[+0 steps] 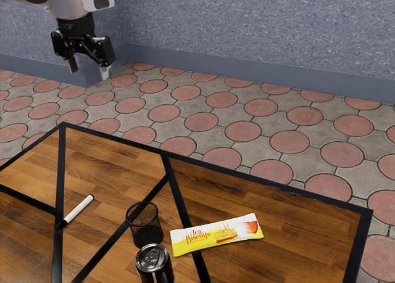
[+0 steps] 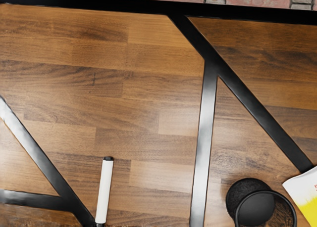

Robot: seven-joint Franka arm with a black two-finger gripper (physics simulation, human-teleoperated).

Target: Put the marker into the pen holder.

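Item under inspection: the marker [image 1: 78, 210]. I find it lying flat on the table [image 1: 117, 148], toward the exterior view's left, in the near half of the scene. It has a slim, straight barrel, plain white, with no lettering that I can make out. The near end is black and tapers; the far end is finished with a short, dark plug. It lies aslant, the near end pointing to the exterior view's left and meeting one of the black strips [image 1: 61, 166] set in the brown wood, the far end pointing to the right. The barrel itself rests on wood.

Pen holder [image 1: 148, 232]: a round cup of black mesh, upright and open at the top, to the exterior view's right of the marker and well apart from it. No marker stands in it.

Gripper [image 1: 89, 72]: black, at the exterior view's upper left, raised and well apart from the marker. Its two fingers stand wide apart, pointing down, with nothing held between them.

Other articles: a dark can [image 1: 154, 266] with a silvery top stands just on the near side of the pen holder; a yellow and white packet [image 1: 217, 235], printed "Tea Biscuits", lies flat to the exterior view's right.
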